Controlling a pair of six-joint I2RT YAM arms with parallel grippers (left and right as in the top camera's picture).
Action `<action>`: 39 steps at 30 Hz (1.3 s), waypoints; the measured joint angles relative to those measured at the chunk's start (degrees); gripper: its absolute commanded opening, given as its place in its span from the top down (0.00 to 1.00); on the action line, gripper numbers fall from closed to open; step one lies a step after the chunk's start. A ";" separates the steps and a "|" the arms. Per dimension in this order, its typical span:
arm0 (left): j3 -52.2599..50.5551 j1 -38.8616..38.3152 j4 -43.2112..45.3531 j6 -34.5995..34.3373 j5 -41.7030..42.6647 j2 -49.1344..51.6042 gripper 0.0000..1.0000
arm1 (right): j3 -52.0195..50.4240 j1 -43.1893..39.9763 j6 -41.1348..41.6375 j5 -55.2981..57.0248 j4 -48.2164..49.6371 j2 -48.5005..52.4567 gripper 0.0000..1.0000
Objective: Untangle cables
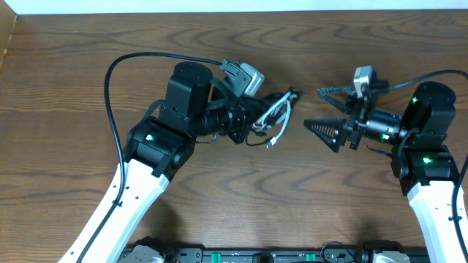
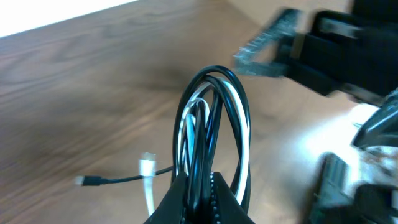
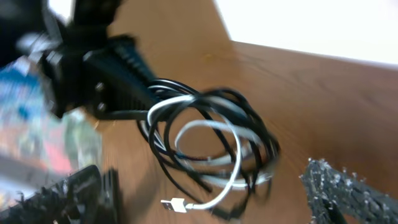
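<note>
Pinching the looped black and white cables [image 2: 214, 118], the left gripper [image 1: 257, 117] is clamped shut on the bundle near the middle of the wooden table [image 1: 73, 73]. The right gripper [image 1: 329, 111] sits just beside the loops, jaws spread wide, not touching them.

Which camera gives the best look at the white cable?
The right wrist view: the white cable spreads in open loops with the black cable, down to its plug. The left wrist view shows it edge-on, bunched in the left gripper. Overhead it is only a small thin tangle at that gripper's tip.
</note>
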 measured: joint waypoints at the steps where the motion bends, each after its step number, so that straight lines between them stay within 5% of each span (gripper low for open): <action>1: 0.00 0.00 0.00 -0.35 -1.75 0.00 0.93 | 0.00 0.00 2.16 1.44 -0.33 -0.02 0.01; 13: 0.00 -4.26 3.63 -0.76 -8.70 0.00 0.93 | 0.00 0.22 29.77 6.91 -1.70 -0.02 0.01; 25: 0.00 -6.86 4.81 1.09 -8.72 0.00 0.93 | 0.00 3.37 41.92 7.17 1.53 0.00 0.01; 29: 0.00 -7.80 4.98 1.11 -8.74 0.07 0.93 | 0.00 4.87 44.17 7.15 3.26 -0.02 0.10; 35: -0.02 -9.20 5.57 1.11 -8.72 0.28 0.93 | 0.00 5.35 46.38 7.23 4.50 -0.02 0.44; 39: 0.00 -9.27 6.03 1.11 -8.68 0.28 0.92 | 0.00 5.38 46.77 7.43 4.50 -0.02 0.51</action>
